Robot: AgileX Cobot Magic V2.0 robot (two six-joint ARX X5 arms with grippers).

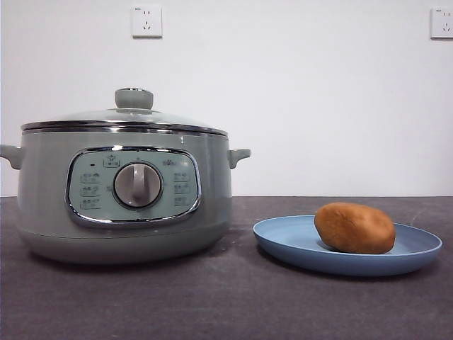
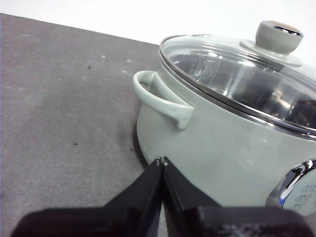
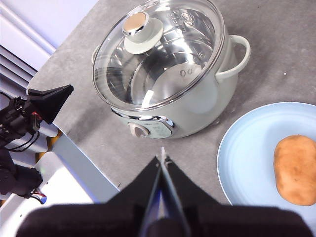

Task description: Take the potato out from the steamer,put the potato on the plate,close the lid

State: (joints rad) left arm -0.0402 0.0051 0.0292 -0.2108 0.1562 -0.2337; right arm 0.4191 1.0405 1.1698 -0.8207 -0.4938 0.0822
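Observation:
The brown-orange potato lies on the light-blue plate at the right; both show in the right wrist view, potato on plate. The sage-green steamer stands at the left with its glass lid closed on it, green knob on top. The steamer and lid show from above in the right wrist view. My right gripper is shut and empty, high above the table. My left gripper is shut and empty beside the steamer, near its side handle. Neither arm shows in the front view.
The dark grey table runs under both things. The left arm's gripper shows beyond the steamer in the right wrist view, near the table's edge. Two wall sockets sit on the white wall behind.

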